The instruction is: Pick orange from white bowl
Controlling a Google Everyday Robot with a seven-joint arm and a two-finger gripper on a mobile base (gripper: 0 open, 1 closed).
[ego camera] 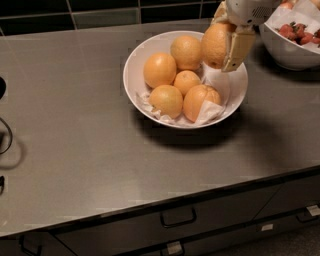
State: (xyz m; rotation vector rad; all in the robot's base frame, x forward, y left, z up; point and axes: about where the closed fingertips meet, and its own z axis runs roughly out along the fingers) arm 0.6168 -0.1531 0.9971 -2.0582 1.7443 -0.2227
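Note:
The white bowl (137, 55) lined with crumpled white paper sits on the grey counter and holds several oranges. My gripper (225, 42) comes in from the top right and is shut on the orange (214, 45), a large round one. It holds the orange lifted above the bowl's right side, clear of the paper lining. One tan finger (238, 49) lies across the orange's right side; the other finger is mostly hidden behind it. The remaining oranges, among them a smaller one (186, 81) in the middle, lie in the bowl to the left and below.
A second white bowl (285, 52) with red strawberries stands at the top right, close beside the gripper. A dark tiled wall (100, 12) runs along the back. Drawer fronts with handles (177, 218) lie below the counter's front edge. A dark object (2, 87) is at the left edge.

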